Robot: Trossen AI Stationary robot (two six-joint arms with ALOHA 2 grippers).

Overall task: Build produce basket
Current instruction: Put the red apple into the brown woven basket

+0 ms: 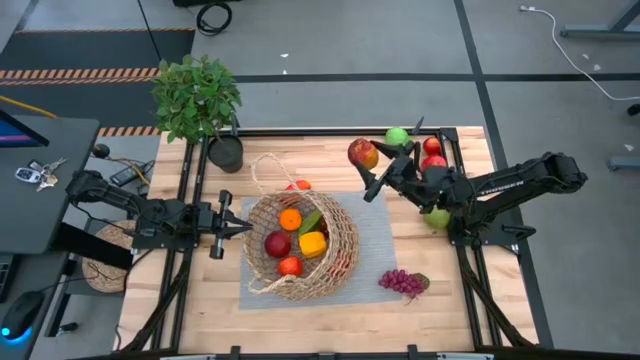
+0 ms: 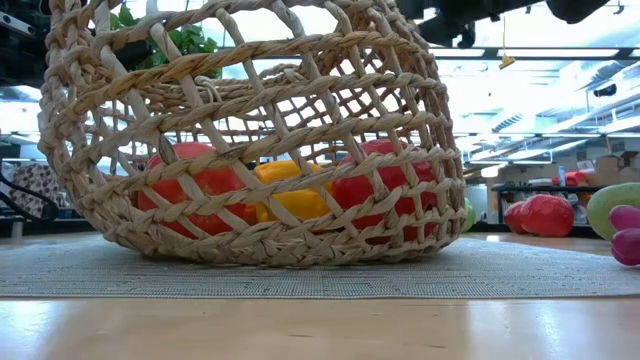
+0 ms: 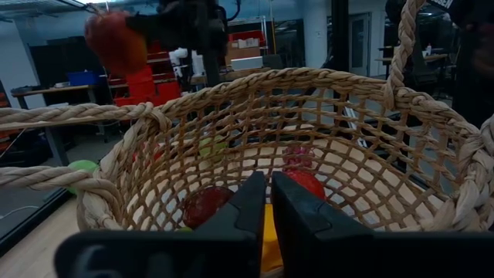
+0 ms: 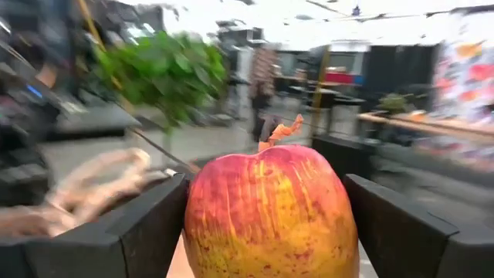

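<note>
The tan wicker basket (image 1: 300,245) stands on a grey mat (image 1: 385,235) and holds produce: an orange (image 1: 290,219), a red apple (image 1: 277,243), a yellow piece (image 1: 312,243) and a green cucumber (image 1: 310,222). My left gripper (image 1: 243,228) is shut, level at the basket's left rim, looking into the basket (image 3: 324,139). My right gripper (image 1: 372,168) hangs over the table's far part, right of the basket, shut on a red-and-yellow apple (image 1: 363,153). That apple fills the right wrist view (image 4: 266,216). My left gripper's fingertips reach the basket's left rim (image 1: 250,228); I cannot tell whether they touch it. My right gripper pinches the apple between its two fingers (image 4: 147,224), one on each of the apple's opposite sides (image 4: 197,216). The fingers lie about level, pointing toward the table's left. The apple is lifted clear of the table, stem up.
Loose on the right side lie a green apple (image 1: 397,136), red apples (image 1: 432,150), a green pear (image 1: 437,217) and purple grapes (image 1: 402,283). A leafy potted plant (image 1: 197,95) stands at the far left corner. An orange piece (image 1: 298,185) lies behind the basket.
</note>
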